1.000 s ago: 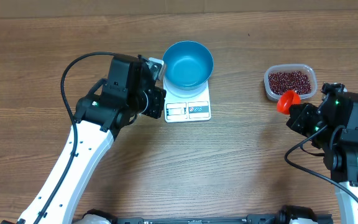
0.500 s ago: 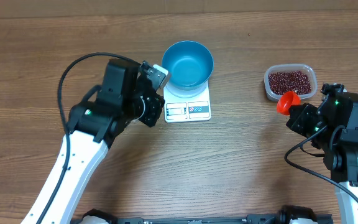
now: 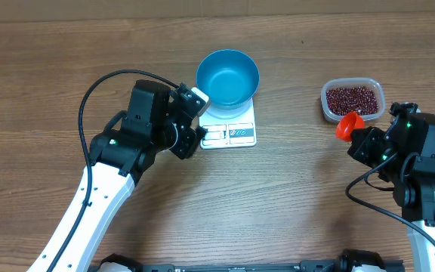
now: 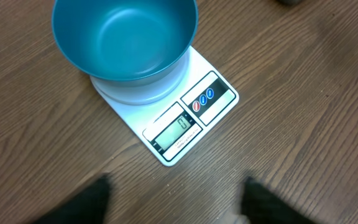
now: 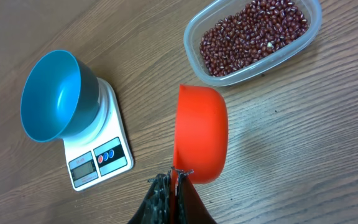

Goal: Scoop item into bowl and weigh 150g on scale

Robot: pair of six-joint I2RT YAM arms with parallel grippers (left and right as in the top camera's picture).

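Note:
The blue bowl stands empty on the white scale, whose display shows a zero. My left gripper hangs open just left of the scale's front edge, over bare wood, with nothing between its fingers. The red-brown beans lie in a clear tub at the right. My right gripper is shut on the handle of an orange scoop. The scoop is held on edge above the table just in front of the tub.
The clear plastic tub sits near the right side of the wooden table. The left arm's black cable loops above its wrist. Bowl and scale lie well left of the scoop.
My left gripper has opened and turned a little at the scale's left edge. The right arm and the scoop have not moved.

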